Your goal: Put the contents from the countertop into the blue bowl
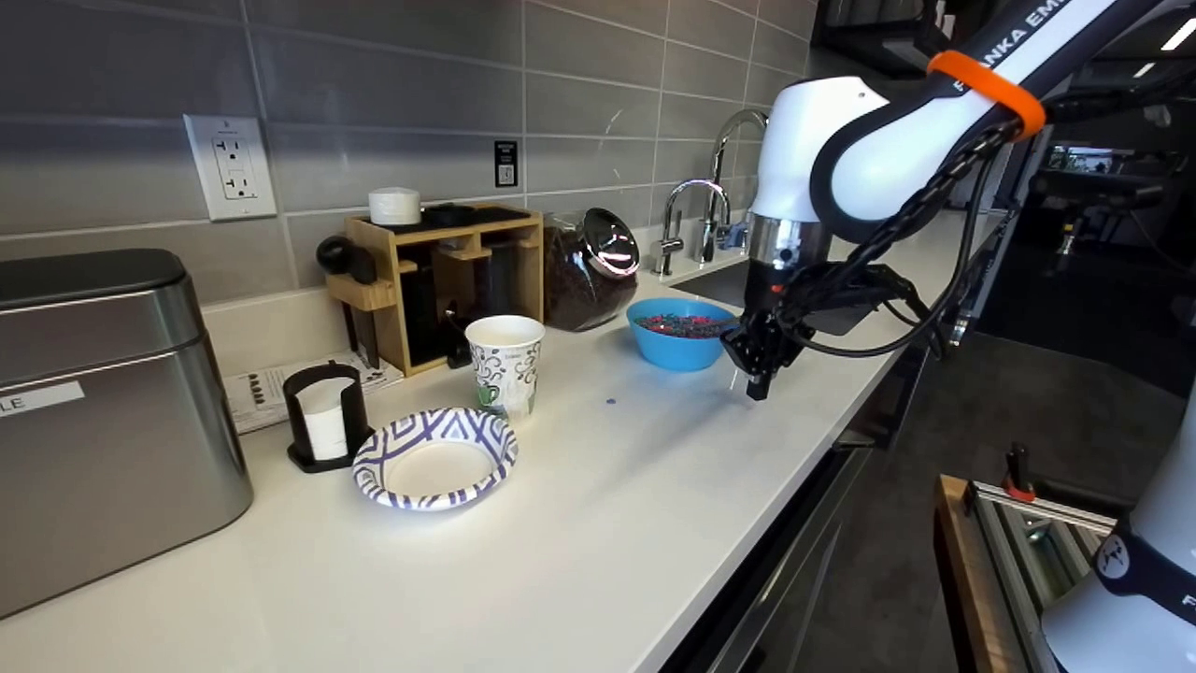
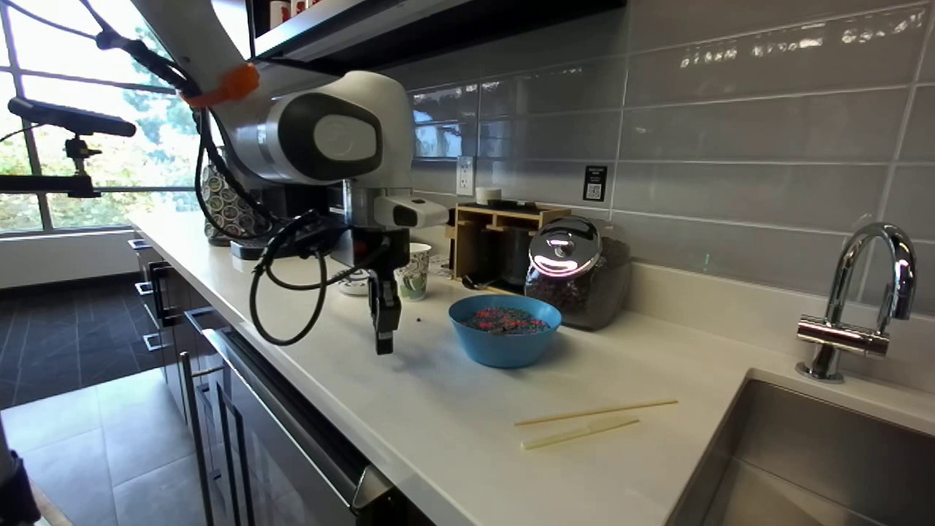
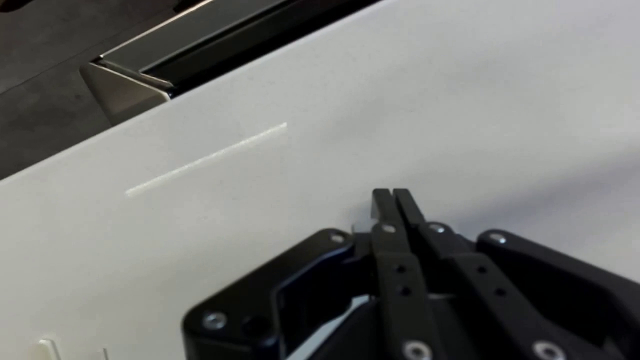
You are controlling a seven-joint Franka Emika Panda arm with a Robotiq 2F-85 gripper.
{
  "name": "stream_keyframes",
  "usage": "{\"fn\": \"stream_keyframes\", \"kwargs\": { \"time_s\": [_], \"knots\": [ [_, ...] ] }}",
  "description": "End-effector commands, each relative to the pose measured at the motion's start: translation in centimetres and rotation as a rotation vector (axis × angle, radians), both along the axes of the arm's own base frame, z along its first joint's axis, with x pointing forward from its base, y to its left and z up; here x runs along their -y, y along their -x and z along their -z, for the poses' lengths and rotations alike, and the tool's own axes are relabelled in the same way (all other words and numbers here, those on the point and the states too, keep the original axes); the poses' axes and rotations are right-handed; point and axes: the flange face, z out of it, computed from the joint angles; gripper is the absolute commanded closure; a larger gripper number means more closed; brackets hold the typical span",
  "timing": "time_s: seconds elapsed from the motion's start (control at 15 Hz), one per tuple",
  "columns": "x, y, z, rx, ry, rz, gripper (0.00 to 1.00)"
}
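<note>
A gray tiled wall [image 1: 392, 121] runs behind the long off-white counter [image 1: 579, 561]. The wall shows in both exterior views, the counter in all 3. In an exterior view I see a bright window [image 2: 95, 161]. The white arm [image 1: 888, 178] reaches over the counter. A steel bin [image 1: 103, 486] fills the left side of an exterior view. Where the window shows, I get the steel sink [image 2: 818, 438] up close; where the bin shows, the arm covers part of it. Back by the wall are a wooden rack [image 1: 533, 271] and a jar [image 1: 579, 290].

The hand [image 3: 392, 194] hangs low over the counter. Only the wrist view shows its fingertips [image 3: 382, 207] from up close: the 2 of them are right up together, and I see nothing held. The blue bowl [image 2: 504, 352] stands upright on the counter between the hand and the jar, with pink and dark bits [image 2: 508, 320] in it. A paper bowl [image 1: 439, 472] with blue lines is near a cup [image 1: 505, 365] with swirls; I can't tell if they touch. With the sink I also see 2 thin pale sticks [image 2: 577, 434] on the counter.

The arm says "ANKA EM" by an orange band [image 1: 989, 86]. A white label [image 1: 42, 400] on the bin ends in "LE". A black tag [image 1: 505, 164] on the wall has print too small to read. A tiny blue speck [image 1: 610, 401] lies on the counter near the blue bowl.
</note>
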Motion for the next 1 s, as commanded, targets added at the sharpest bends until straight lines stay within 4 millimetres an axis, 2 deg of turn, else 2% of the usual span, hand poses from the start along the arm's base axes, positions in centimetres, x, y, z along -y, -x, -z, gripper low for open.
{"fn": "stream_keyframes", "kwargs": {
  "time_s": [0.0, 0.07, 0.2, 0.27, 0.47, 0.93],
  "knots": [
    [0.5, 0.4, -2.5, 0.057, -0.019, 0.037, 1.0],
    [0.5, 1.1, -2.8, 0.088, -0.015, 0.055, 1.0],
    [1.1, -0.1, -4.5, 0.144, -0.025, 0.133, 1.0],
    [1.1, 0.2, -4.9, 0.179, -0.024, 0.171, 1.0],
    [1.8, -1.4, -6.5, 0.287, 0.012, 0.246, 1.0],
    [3.8, -4.1, -7.4, 0.445, 0.086, 0.4, 1.0]
  ]
}}
